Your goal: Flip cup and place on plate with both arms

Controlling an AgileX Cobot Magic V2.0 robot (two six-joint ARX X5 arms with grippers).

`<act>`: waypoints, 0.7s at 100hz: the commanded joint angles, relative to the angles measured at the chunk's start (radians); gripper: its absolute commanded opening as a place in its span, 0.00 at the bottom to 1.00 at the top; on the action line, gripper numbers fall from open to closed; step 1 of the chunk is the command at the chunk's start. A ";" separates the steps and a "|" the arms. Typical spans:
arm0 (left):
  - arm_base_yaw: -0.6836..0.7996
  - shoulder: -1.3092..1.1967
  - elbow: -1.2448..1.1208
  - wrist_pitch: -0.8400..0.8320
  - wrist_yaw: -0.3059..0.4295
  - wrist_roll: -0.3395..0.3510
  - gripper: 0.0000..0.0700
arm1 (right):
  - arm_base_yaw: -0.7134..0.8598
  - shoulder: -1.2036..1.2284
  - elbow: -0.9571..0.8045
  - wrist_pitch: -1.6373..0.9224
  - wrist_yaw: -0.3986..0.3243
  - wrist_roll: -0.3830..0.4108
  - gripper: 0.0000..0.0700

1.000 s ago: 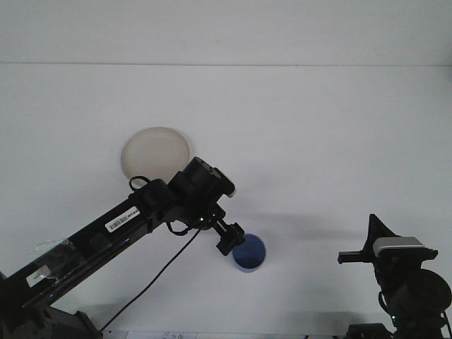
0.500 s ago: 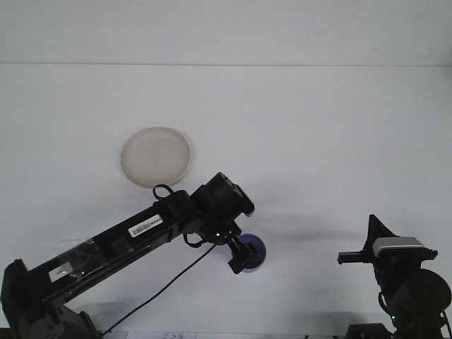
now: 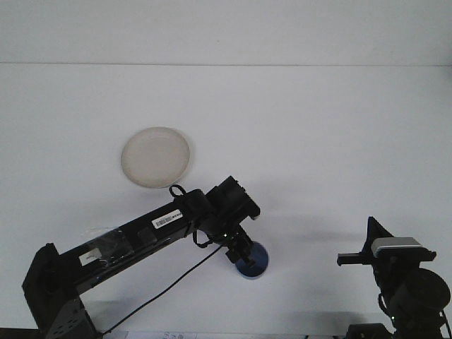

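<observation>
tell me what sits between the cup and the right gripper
Nothing: in the front view, only bare white table separates the blue cup from the right gripper.

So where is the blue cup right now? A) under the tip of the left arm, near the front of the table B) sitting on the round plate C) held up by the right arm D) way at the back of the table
A. The blue cup sits on the white table right at the left pincer, well apart from the round plate, and the right arm is off to the side.
</observation>
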 commanded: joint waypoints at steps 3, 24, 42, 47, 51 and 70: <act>-0.006 0.016 0.018 -0.014 0.005 0.009 0.01 | 0.000 0.003 0.002 0.010 0.000 0.010 0.00; 0.031 -0.006 0.019 -0.053 -0.057 0.008 0.01 | 0.000 0.003 0.002 0.010 0.002 0.010 0.00; 0.143 -0.078 0.042 -0.053 -0.137 0.008 0.01 | 0.000 0.003 0.002 0.010 0.008 0.010 0.00; 0.186 -0.093 0.056 -0.053 -0.189 0.008 0.01 | 0.000 0.003 0.002 0.010 0.008 0.010 0.00; 0.226 -0.102 0.072 -0.052 -0.240 0.008 0.01 | 0.000 0.003 0.002 0.010 0.008 0.010 0.00; 0.436 -0.102 0.135 0.047 -0.335 -0.008 0.01 | 0.000 0.003 0.002 0.010 0.008 0.010 0.00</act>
